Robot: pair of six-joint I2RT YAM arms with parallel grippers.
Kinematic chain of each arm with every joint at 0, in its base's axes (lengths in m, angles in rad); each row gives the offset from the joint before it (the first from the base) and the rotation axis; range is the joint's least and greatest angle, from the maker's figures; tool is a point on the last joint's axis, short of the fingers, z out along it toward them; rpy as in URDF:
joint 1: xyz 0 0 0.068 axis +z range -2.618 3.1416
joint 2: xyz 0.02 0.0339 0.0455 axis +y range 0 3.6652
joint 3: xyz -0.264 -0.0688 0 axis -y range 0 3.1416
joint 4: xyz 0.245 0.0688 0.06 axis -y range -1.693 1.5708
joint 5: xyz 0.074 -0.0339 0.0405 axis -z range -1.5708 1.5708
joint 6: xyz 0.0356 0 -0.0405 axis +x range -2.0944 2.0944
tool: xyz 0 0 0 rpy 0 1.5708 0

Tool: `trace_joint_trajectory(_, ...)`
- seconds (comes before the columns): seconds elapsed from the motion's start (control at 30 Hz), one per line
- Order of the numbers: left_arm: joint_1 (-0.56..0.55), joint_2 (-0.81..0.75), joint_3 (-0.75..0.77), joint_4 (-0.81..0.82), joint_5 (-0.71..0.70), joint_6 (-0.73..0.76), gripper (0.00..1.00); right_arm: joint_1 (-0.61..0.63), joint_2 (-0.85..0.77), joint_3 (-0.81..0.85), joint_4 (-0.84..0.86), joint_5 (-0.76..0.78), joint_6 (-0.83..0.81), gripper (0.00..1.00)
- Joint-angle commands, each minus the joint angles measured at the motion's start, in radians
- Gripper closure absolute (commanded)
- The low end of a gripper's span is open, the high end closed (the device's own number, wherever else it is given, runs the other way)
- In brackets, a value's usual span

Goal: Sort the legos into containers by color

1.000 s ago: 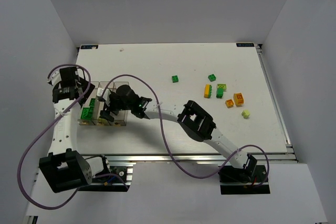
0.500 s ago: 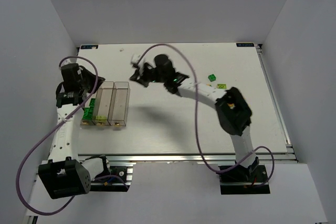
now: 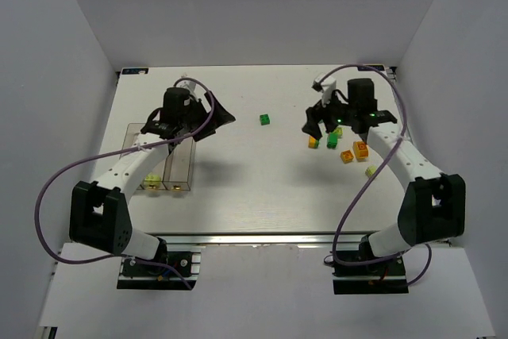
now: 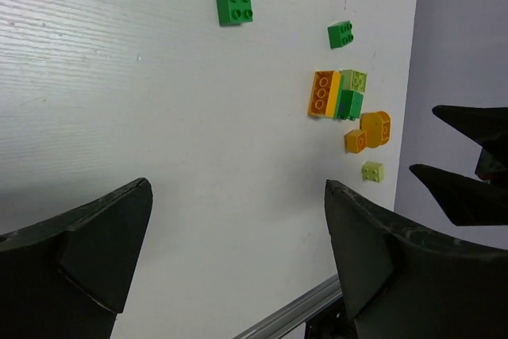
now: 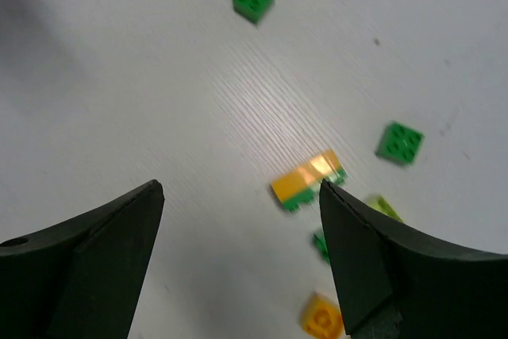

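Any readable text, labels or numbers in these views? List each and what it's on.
No text can be read.
Left tag, far left corner of the table: too small to read.
Right tag, far right corner: too small to read.
Bricks, bins: no lettering visible.

legos [image 3: 360,149]: green, orange, yellow-green, loose at right | containers [image 3: 182,166]: clear row, left, apparently holding some

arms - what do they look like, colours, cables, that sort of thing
Left arm and right arm are alike: white links with black blocky joints. A purple cable loops loosely along each. Left hand and right hand are black, each with two broad wedge-shaped fingers.
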Motion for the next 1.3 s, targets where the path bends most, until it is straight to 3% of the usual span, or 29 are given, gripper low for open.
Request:
trace_joint_trajectory(0.0,-0.052,-0.002,0.04,0.059,0.006,0.008,0.02,-0.114,-0.06,-0.01,-0.219,-0.045,-0.173,0.16)
trace_joint_trajectory(0.17,-0.126,0.009,0.005,0.108,-0.032,-0.032,0.02,-0.347,-0.084,-0.047,-0.274,0.015,-0.166,0.22)
trace_joint_trajectory(0.27,-0.144,0.005,-0.009,0.111,-0.039,-0.033,0.02,-0.389,-0.074,-0.068,-0.281,0.096,-0.132,0.26)
trace_joint_trajectory(0.57,-0.144,-0.021,-0.041,0.106,-0.054,-0.024,0.02,-0.391,0.028,-0.092,-0.164,0.349,0.178,0.29)
trace_joint_trajectory(0.93,-0.144,-0.086,-0.08,0.087,-0.1,-0.02,0.02,-0.389,0.162,-0.068,-0.126,0.372,0.217,0.42)
trace_joint_trajectory(1.13,-0.144,-0.139,-0.103,0.076,-0.124,-0.018,0.02,-0.389,0.206,-0.07,-0.097,0.388,0.204,0.55)
trace_joint_trajectory(1.23,-0.144,-0.189,-0.11,0.065,-0.149,0.0,0.02,-0.389,0.214,-0.059,-0.103,0.372,0.187,0.7)
trace_joint_trajectory(1.27,-0.144,-0.221,-0.11,0.06,-0.167,0.006,0.02,-0.389,0.209,-0.058,-0.1,0.368,0.172,0.8)
